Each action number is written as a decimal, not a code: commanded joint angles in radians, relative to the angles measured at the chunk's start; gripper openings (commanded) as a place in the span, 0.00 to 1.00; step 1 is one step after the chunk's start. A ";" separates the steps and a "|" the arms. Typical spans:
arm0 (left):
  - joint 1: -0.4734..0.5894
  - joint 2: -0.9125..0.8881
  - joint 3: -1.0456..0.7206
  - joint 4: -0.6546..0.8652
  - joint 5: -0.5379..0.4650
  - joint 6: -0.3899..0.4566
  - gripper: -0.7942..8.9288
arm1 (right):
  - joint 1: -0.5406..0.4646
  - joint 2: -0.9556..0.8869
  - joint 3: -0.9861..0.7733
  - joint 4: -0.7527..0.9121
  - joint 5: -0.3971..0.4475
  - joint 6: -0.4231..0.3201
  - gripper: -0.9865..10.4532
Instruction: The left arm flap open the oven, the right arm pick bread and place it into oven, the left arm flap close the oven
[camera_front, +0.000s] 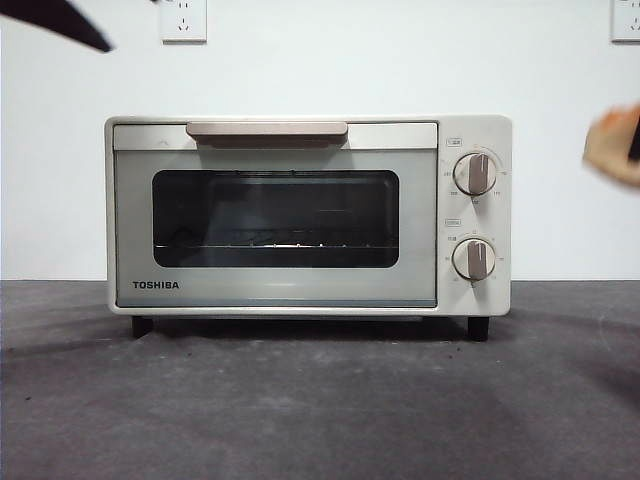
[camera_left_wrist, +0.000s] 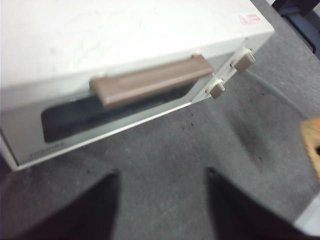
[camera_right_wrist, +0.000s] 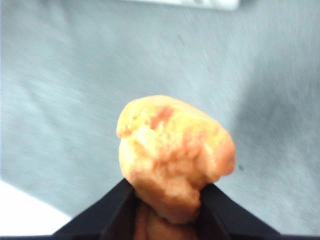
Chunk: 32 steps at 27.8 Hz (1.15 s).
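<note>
Front view: the oven (camera_front: 308, 215) stands square on the dark table (camera_front: 320, 410), its door shut, the beige handle (camera_front: 267, 130) along the door's top edge and the wire rack (camera_front: 275, 245) bare behind the glass. A black tip at the top corner (camera_front: 60, 20) is an arm held high above the oven, and going by the wrist views it should be the left arm. At the opposite edge a blurred orange lump, the bread (camera_front: 612, 145), hangs in the air beside the oven's knob side, well apart from it.

Left wrist view: the left gripper (camera_left_wrist: 162, 205) hovers over the table just before the oven (camera_left_wrist: 125, 60), jaws apart with nothing between them. The handle (camera_left_wrist: 150, 80) lies ahead of them, untouched (a sensible stance for hooking it and flapping the door down). The bread (camera_left_wrist: 312, 145) shows as an orange sliver at the picture's edge.

Right wrist view: the right gripper (camera_right_wrist: 167, 200) is clamped on the bread (camera_right_wrist: 172, 150), which juts out beyond the jaws, lifted clear of the table (camera_right_wrist: 60, 100). It seems to be held off to the side so the door has room to swing open first; that opening is not yet done.
</note>
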 joint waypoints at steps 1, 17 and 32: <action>-0.006 0.125 0.119 -0.027 -0.001 0.002 0.13 | 0.006 -0.074 0.013 0.000 -0.029 0.034 0.20; -0.049 0.500 0.346 0.039 0.009 0.087 0.09 | 0.006 -0.309 0.013 0.002 -0.042 0.060 0.20; -0.054 0.535 0.346 -0.110 0.008 0.122 0.09 | 0.006 -0.309 0.013 0.001 -0.042 0.060 0.20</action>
